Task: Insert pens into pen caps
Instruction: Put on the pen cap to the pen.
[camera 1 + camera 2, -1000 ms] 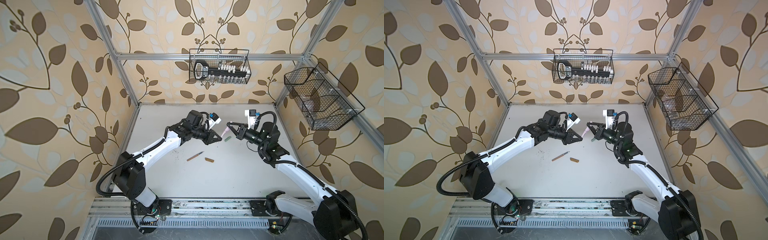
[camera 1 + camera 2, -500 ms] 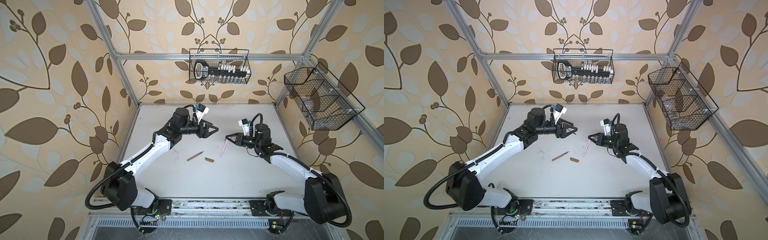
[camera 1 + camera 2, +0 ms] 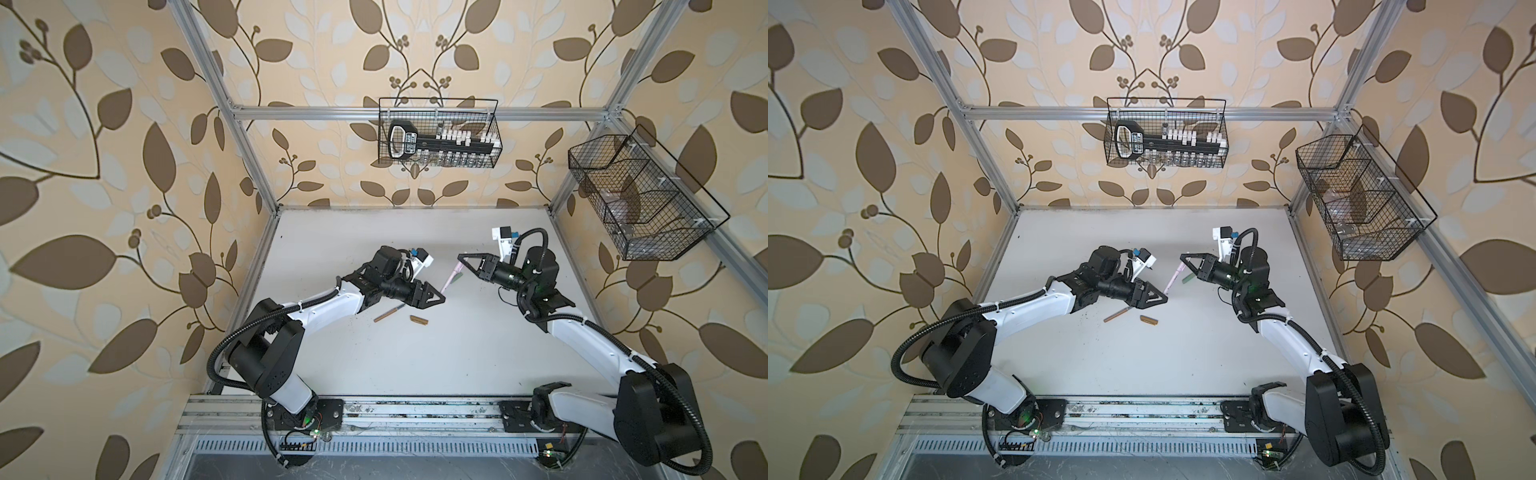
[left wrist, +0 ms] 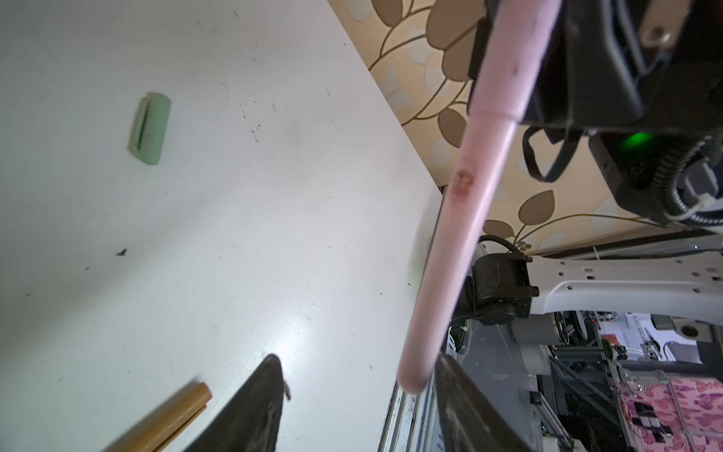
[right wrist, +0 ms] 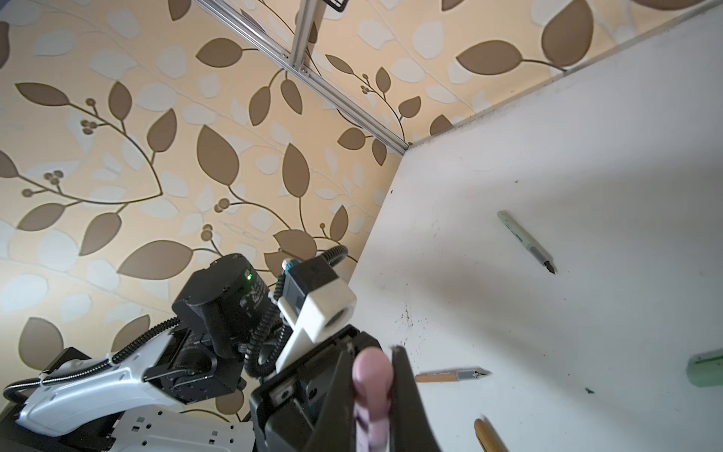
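Note:
My right gripper (image 3: 462, 259) (image 5: 371, 352) is shut on the thicker cap end of the pink pen (image 3: 451, 278) (image 3: 1173, 277) (image 4: 465, 219), held above the table. The barrel slants down to my left gripper (image 3: 442, 299) (image 4: 358, 360), which is open. The pen's free end sits just inside one finger, and I cannot tell if it touches. The brown pen (image 3: 388, 312) (image 5: 450, 375) and brown cap (image 3: 419, 320) (image 4: 168, 415) lie on the table below the left gripper. The green cap (image 3: 457, 279) (image 4: 150, 127) lies under the pink pen. The green pen (image 5: 524, 240) shows only in the right wrist view.
The white table (image 3: 457, 365) is walled by patterned panels and aluminium posts. A wire basket (image 3: 438, 133) with a tool hangs on the back wall. Another wire basket (image 3: 640, 199) hangs on the right wall. The arm bases stand on a rail (image 3: 415, 409) along the front edge.
My left gripper went from shut to open, pulled away from the pink pen, then came back lower to its free end. The right gripper kept its hold, dipping and then lifting the pen.

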Robot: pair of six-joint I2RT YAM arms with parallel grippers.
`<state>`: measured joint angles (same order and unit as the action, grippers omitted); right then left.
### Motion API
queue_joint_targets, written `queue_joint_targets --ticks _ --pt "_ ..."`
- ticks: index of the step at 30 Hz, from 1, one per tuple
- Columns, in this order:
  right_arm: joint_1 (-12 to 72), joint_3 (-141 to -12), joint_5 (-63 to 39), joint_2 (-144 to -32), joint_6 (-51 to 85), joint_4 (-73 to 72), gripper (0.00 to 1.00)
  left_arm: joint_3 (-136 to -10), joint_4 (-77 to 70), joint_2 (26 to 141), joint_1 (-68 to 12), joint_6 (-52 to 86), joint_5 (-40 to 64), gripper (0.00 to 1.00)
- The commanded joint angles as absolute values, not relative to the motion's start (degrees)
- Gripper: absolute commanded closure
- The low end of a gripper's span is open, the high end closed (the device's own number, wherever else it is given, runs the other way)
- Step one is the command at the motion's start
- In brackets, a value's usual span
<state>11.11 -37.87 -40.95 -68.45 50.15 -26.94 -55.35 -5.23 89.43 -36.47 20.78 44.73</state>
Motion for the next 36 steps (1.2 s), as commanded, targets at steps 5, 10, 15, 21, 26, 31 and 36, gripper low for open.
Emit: queue_joint_targets --ticks 5,10,15,21,26,31,36 --pt "11.4 -35.2 -38.3 -66.9 53.9 -32.8 1.0 -55.0 -12.7 87.8 -36.8 24.0 44.2 0.54" --pt "11.8 -34.9 -38.2 -66.3 52.9 -31.8 1.0 -55.7 -12.7 88.2 -36.8 23.8 43.9 0.62" --pt "11.7 -34.7 -37.7 -65.7 52.7 -31.4 1.0 -56.2 -12.3 88.4 -37.0 23.9 43.8 0.77" --pt "11.8 -34.6 -37.2 -64.9 51.9 -30.5 1.0 -56.4 -11.1 87.7 -36.9 23.3 40.8 0.91" --pt "14.0 -35.9 -34.2 -62.9 45.2 -21.6 1.0 -58.6 -10.1 88.0 -36.9 23.5 37.3 1.0" --pt "16.3 -35.6 -33.1 -61.2 41.4 -17.1 1.0 -62.0 -9.8 89.5 -36.8 23.8 34.9 1.0" --pt "19.7 -34.1 -30.3 -60.3 38.6 -14.3 1.0 -65.5 -12.5 90.9 -36.6 24.1 34.4 1.0"
